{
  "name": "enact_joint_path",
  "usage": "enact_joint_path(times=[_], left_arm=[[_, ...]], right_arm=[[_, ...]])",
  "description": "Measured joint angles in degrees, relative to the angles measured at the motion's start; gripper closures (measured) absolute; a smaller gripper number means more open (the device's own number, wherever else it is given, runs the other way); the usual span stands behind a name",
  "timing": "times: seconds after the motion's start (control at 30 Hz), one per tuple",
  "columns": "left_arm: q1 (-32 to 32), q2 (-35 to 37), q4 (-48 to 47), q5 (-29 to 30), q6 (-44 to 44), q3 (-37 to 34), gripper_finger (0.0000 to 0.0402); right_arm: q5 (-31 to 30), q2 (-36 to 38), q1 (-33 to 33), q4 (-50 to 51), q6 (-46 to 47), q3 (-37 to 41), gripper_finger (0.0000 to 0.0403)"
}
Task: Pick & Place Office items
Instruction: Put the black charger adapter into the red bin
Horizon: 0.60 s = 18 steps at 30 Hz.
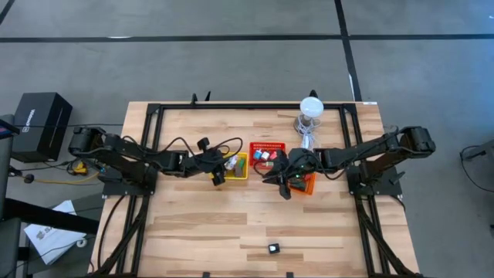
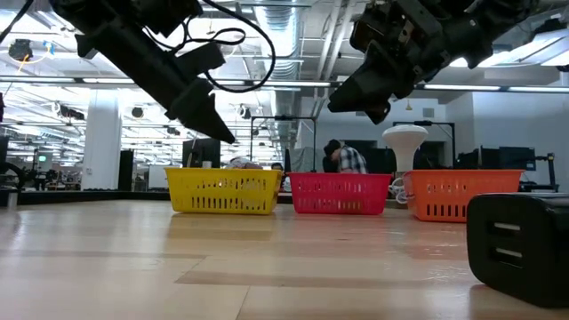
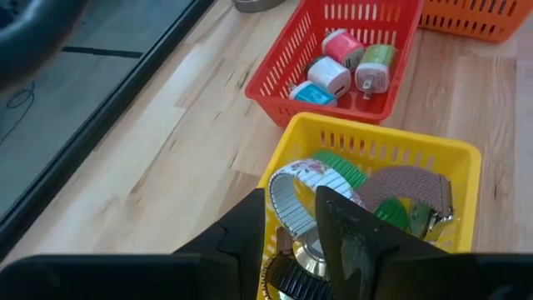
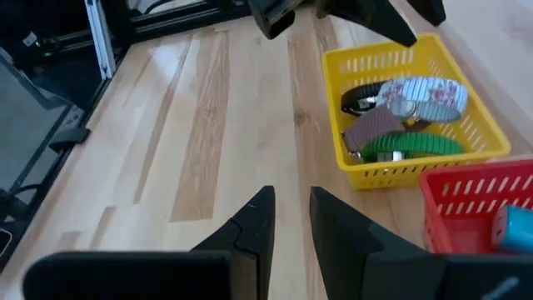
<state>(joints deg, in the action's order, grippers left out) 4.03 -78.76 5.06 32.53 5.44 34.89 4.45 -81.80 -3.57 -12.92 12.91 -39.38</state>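
Observation:
A small black plug-like item (image 1: 272, 248) stands alone on the table near its near edge and looms large in the low view (image 2: 520, 244). Watches with floral, green, brown and black bands lie in the yellow basket (image 3: 375, 143). Small white, pink, green and blue plugs lie in the red basket (image 3: 283, 75). My left gripper (image 3: 291, 197) hovers open and empty above the yellow basket's near rim (image 1: 236, 176). My right gripper (image 4: 291, 195) hangs open and empty over bare wood in front of the red basket. Both are well above the table (image 2: 222, 133).
The yellow (image 2: 222, 191), red (image 2: 340, 194) and orange (image 2: 462, 196) baskets stand in a row across the table's middle. A white-topped object with a coiled cable (image 1: 310, 108) stands behind them. A black frame (image 1: 154, 116) runs along the table's left, far and right edges.

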Motion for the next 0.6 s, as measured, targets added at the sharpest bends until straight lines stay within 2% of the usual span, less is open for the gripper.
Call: enact_joint_path(times=[0.33, 0.6], left_arm=[[0.0, 0.0, 0.8, 0.0, 1.3, 0.0, 0.0298], [0.0, 0.0, 1.3, 0.0, 1.3, 0.0, 0.0298]], right_arm=[[-0.2, 0.0, -0.7, -1.2, -4.5, 0.0, 0.0329], [-0.2, 0.0, -4.0, -1.7, -7.8, 0.0, 0.0279]])
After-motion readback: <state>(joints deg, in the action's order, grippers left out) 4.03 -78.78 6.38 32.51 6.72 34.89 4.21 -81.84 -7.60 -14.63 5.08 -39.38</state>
